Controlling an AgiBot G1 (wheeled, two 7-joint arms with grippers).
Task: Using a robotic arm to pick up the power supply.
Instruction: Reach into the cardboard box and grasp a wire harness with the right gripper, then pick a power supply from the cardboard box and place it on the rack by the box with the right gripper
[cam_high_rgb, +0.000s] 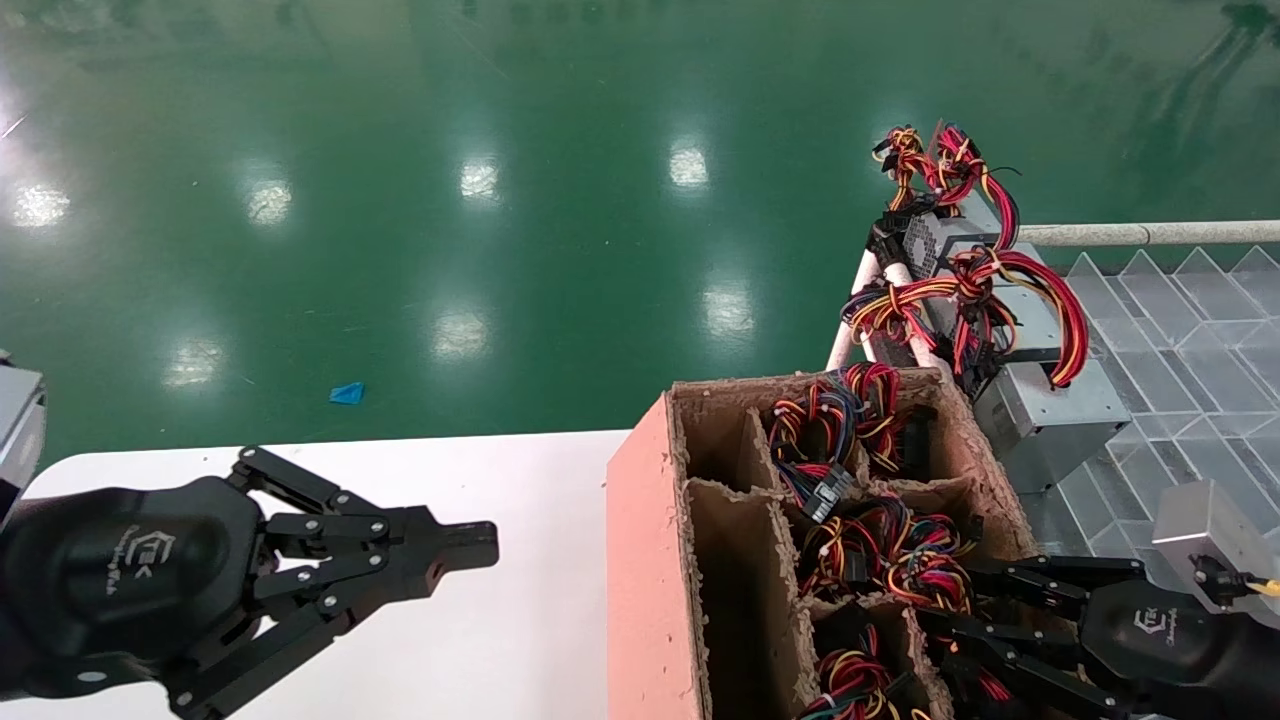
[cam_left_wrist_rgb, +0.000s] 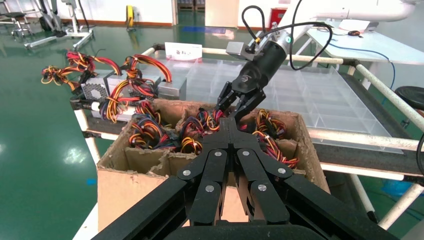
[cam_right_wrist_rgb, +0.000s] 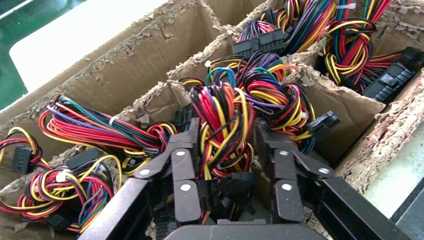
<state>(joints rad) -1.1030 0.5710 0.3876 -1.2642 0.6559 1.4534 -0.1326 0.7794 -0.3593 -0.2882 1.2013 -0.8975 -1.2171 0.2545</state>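
My right gripper (cam_right_wrist_rgb: 227, 145) stands open inside the ragged cardboard divider box (cam_high_rgb: 650, 560), its matte black fingers (cam_right_wrist_rgb: 182, 165) either side of a power supply's glossy wire bundle (cam_right_wrist_rgb: 222, 125); the wrist view shows this. My left gripper (cam_high_rgb: 470, 545) is closed, empty, over the white worktop (cam_high_rgb: 520, 620).

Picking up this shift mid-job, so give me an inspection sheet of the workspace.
Surface: white table, bare where visible.
Job's things: divider box, wire bundles in its cells; power supplies on the rack beyond.
Clutter: blue scrap on the floor.
Grippers: left gripper shut over the table; right gripper open around a bundle.
Cables: red, yellow, black bundles.
Surroundings: green floor.
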